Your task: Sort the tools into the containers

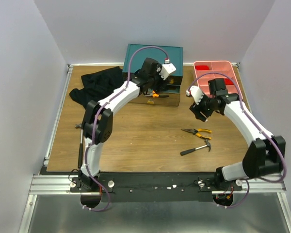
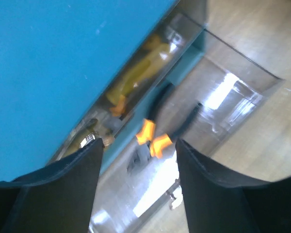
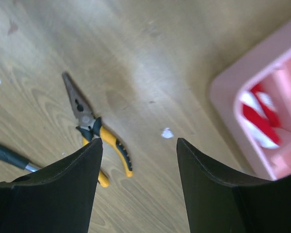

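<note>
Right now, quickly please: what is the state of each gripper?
Left gripper: open, holding nothing.
Right gripper: open, holding nothing.

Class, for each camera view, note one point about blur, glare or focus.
Top external: sharp, evenly lit. Left wrist: blurred throughout, white glare on the clear plastic drawer of the teal metal drawer cabinet. Right wrist: yellow-handled pliers crisp, pink plastic compartment tray soft-edged.
</note>
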You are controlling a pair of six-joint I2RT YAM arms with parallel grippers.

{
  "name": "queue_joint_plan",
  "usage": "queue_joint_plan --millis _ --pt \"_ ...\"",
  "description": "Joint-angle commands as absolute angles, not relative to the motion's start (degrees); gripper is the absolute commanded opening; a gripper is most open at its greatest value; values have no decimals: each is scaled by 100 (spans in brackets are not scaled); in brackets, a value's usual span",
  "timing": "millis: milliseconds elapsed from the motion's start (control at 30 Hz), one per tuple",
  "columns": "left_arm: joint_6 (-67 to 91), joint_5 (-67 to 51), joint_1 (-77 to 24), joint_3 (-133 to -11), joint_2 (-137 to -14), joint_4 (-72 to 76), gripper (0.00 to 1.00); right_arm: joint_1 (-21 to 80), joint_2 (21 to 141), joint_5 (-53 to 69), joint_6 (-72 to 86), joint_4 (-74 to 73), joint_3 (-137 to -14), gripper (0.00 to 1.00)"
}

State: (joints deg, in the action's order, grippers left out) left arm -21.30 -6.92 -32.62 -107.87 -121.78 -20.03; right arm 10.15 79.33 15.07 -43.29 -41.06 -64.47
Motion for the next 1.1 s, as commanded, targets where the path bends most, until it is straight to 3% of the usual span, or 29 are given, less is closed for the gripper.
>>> queue_joint_plan --millis 0,133,300,733,800,833,933,1067 --pt "-1566 -2055 -3190 -9741 -10376 -410 78 906 8867 1741 -5141 -4816 -6573 68" --pt "-635 -2224 -3190 -9422 -9774 -570 79 747 9368 1671 -5466 -5018 -6776 66" --pt "-721 -2031 -3050 -8870 -9300 -1108 78 660 9677 1380 -5817 -5150 -6724 65" --pt "-782 -1565 -2927 -8806 -9387 -1160 79 624 9958 484 -6530 -4458 -5837 61" --pt "-756 -1512 -2831 -8824 -9369 -1151 79 624 10002 405 -6627 -4307 -5740 50" --pt "-660 -1503 -2787 -8824 -9360 -1151 79 624 10011 404 -6601 -4307 -5818 26" --pt "-353 -1512 -2488 -8807 -9308 -1064 79 633 9836 807 -6241 -4604 -6500 3" --pt "612 -1144 -1917 -8553 -9167 -827 79 773 9554 1476 -5670 -4737 -7860 1"
